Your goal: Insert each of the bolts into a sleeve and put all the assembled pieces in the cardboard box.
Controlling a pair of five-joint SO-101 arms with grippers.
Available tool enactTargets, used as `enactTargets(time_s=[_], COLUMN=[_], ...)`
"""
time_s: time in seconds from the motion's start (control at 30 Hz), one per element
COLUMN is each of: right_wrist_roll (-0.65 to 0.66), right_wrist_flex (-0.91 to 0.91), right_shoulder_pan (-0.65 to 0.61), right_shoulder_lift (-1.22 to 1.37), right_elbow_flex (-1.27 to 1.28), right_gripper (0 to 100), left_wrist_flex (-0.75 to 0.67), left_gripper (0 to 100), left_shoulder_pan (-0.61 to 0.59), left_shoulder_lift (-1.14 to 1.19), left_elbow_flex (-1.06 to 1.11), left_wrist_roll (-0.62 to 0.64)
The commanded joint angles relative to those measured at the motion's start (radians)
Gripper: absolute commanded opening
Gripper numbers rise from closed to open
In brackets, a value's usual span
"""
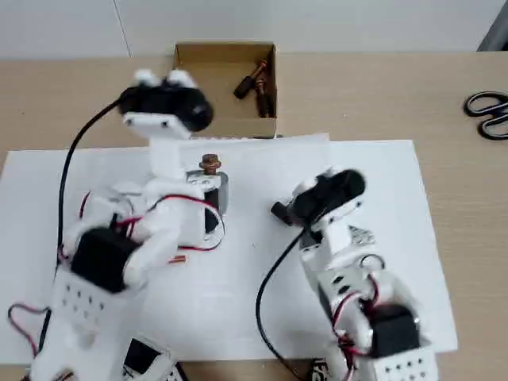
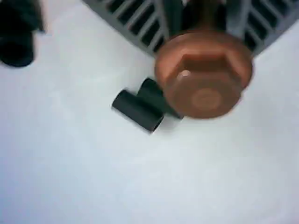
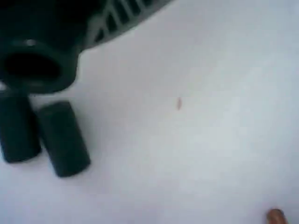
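My left gripper (image 1: 209, 176) is shut on a copper bolt (image 1: 210, 163), held above the white paper with its hex head (image 2: 203, 74) toward the wrist camera. Two black sleeves (image 2: 138, 110) (image 2: 153, 92) lie side by side on the paper just beyond the bolt. My right gripper (image 1: 282, 212) is shut on another black sleeve (image 3: 32, 66), whose open bore faces the camera. The two loose sleeves (image 3: 63, 138) (image 3: 16, 135) lie right beside it. The cardboard box (image 1: 187, 59) stands at the back with assembled pieces (image 1: 255, 83) inside.
A white paper sheet (image 1: 381, 175) covers most of the table. Scissors (image 1: 488, 111) lie at the far right edge. A small copper-coloured piece (image 1: 178, 259) lies on the paper by the left arm. Cables trail from both arms toward the front.
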Motion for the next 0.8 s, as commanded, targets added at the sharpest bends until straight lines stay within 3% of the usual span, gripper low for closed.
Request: enactTargets(time_s=[0.0,0.17,0.33,0.47,0.77], right_wrist_roll=[-0.005,-0.005,-0.003,-0.009,-0.008], right_wrist_flex=[-0.076,-0.087,-0.084,-0.087,-0.176], right_shoulder_pan=[-0.053,-0.156,-0.251,-0.312,-0.426], right_shoulder_lift=[-0.128,-0.275,-0.387,-0.383,-0.381], right_elbow_flex=[0.081,0.198,0.258,0.273,0.333], right_gripper=[0.2,0.2,0.2,0.2,0.2], left_wrist_flex=[-0.176,-0.385,-0.482,-0.491,-0.511], left_gripper=[1,1,1,1,1], left_shoulder_pan=[-0.008,-0.025,-0.084,-0.080,-0.041], left_shoulder_lift=[-0.204,-0.491,-0.729,-0.850,-0.911], left_elbow_flex=[0.189,0.533,0.765,0.863,0.895], left_wrist_roll=[0.026,0.028,0.028,0.037,0.207])
